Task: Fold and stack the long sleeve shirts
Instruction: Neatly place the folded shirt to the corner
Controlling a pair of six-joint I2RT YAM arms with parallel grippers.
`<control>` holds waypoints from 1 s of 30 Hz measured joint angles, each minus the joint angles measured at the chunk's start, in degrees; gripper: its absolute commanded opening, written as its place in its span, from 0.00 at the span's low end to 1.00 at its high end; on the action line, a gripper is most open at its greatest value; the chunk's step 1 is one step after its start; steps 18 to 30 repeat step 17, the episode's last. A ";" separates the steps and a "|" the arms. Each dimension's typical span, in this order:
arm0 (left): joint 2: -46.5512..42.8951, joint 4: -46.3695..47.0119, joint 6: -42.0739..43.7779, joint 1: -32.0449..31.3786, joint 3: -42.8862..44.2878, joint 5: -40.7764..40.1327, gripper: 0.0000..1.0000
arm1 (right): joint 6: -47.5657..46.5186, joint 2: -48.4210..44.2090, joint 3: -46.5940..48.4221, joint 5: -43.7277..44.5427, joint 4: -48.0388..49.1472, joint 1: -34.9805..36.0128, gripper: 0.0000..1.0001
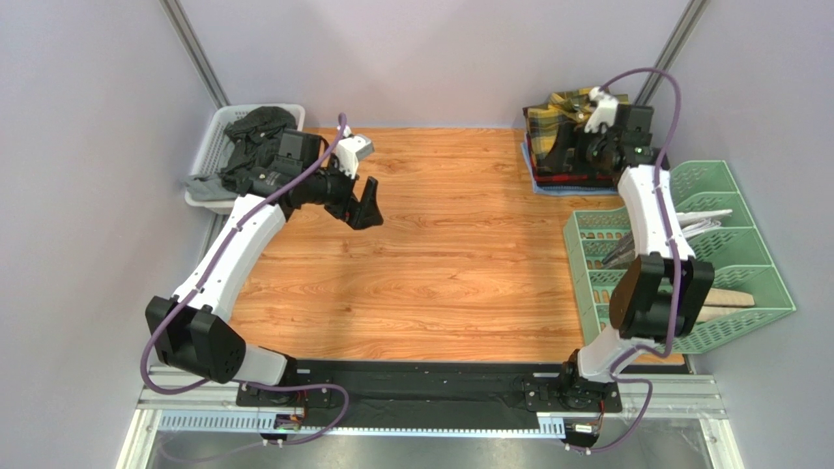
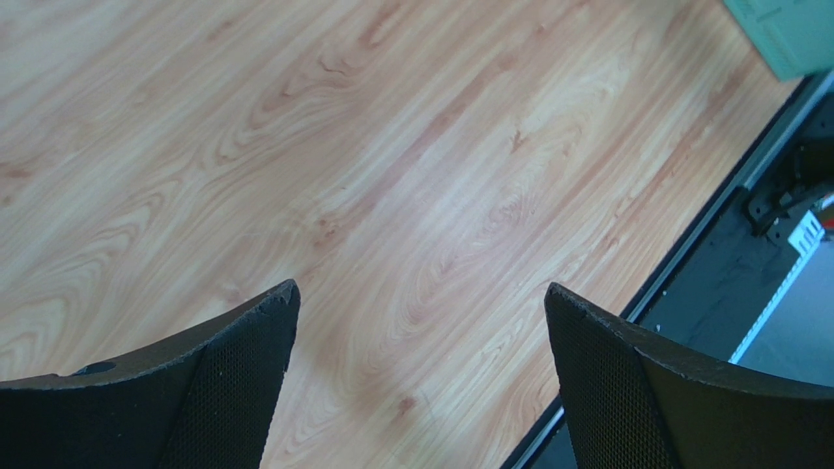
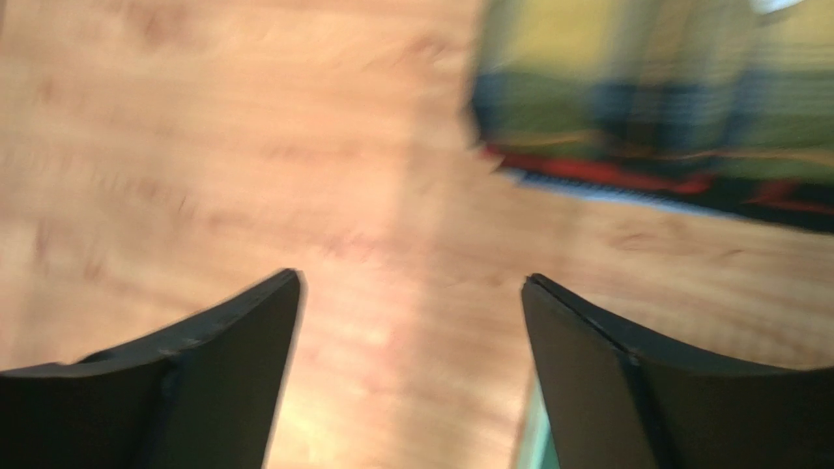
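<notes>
The yellow plaid shirt (image 1: 556, 110) lies folded at the table's back right, on top of the red plaid shirt, whose edge (image 1: 578, 181) shows beneath it. In the blurred right wrist view the yellow shirt (image 3: 666, 98) sits over the red edge (image 3: 607, 174). My right gripper (image 1: 576, 154) hovers at the stack's near side, open and empty (image 3: 411, 283). My left gripper (image 1: 367, 207) hangs over the bare wood at the left of the table, open and empty (image 2: 421, 298).
A white basket (image 1: 210, 147) holding dark clothes (image 1: 253, 132) stands at the back left corner. A green slotted basket (image 1: 729, 254) with folded clothes stands along the right edge; its corner shows in the left wrist view (image 2: 783, 34). A folded blue garment lies at the bottom of the shirt stack.
</notes>
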 measured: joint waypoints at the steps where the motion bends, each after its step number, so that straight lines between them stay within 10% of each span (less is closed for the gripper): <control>1: 0.07 -0.81 -0.11 0.70 1.07 -0.15 0.99 | 0.04 -1.86 -2.38 -0.74 -1.07 1.38 0.99; 15: -4.11 -4.83 0.07 2.27 -11.65 -11.04 0.99 | -4.00 -30.97 -34.49 1.77 -4.15 19.26 1.00; 30: -4.11 -4.81 0.13 2.29 -12.39 -12.35 0.99 | -4.07 -32.96 -36.20 2.36 -4.59 19.21 1.00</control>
